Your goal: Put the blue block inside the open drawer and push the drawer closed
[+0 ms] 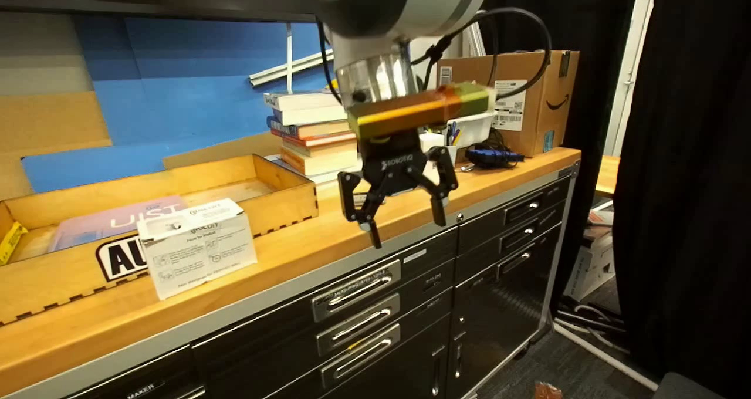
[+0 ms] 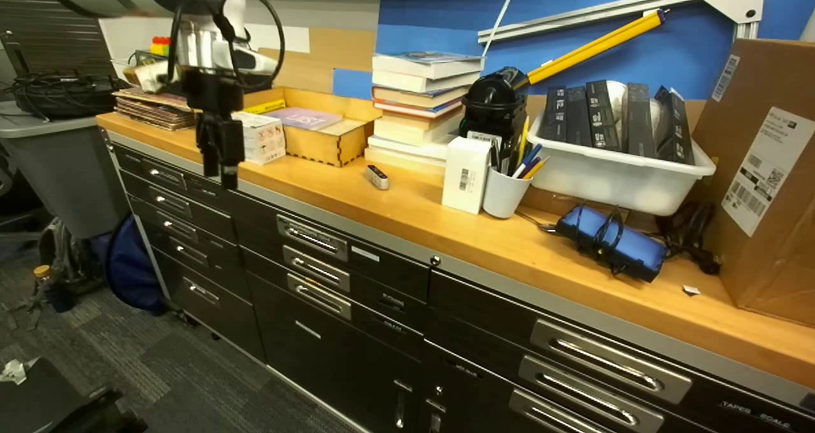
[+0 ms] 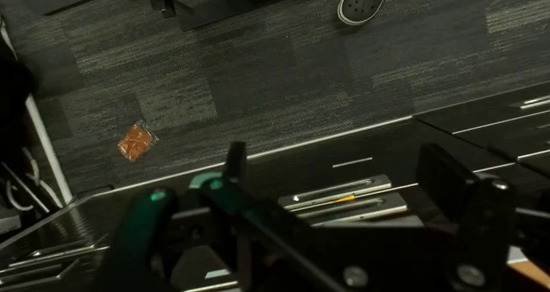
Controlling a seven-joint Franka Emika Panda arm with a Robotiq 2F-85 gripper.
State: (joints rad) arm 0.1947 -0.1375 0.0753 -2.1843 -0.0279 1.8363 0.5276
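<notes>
No blue block shows in any view; it is hidden or out of view. All drawer fronts in view under the bench look flush and shut. The wide top drawer (image 1: 355,288) with a silver bar handle has its black front closed in both exterior views (image 2: 313,237); its sides do not show, and I cannot tell for sure that it is the task's drawer. My gripper (image 1: 408,232) hangs in the air near the bench's front edge, fingers apart, nothing between them. It also shows side-on in an exterior view (image 2: 219,173) and, open, in the wrist view (image 3: 339,171) above the drawer handles.
A white printed box (image 1: 202,249) stands at the bench edge before a wooden tray (image 1: 287,202). Stacked books (image 2: 417,108), a small remote (image 2: 377,177), a pen cup (image 2: 506,192), a white bin (image 2: 611,175), a blue device (image 2: 611,242) and a cardboard box (image 1: 510,102) stand behind.
</notes>
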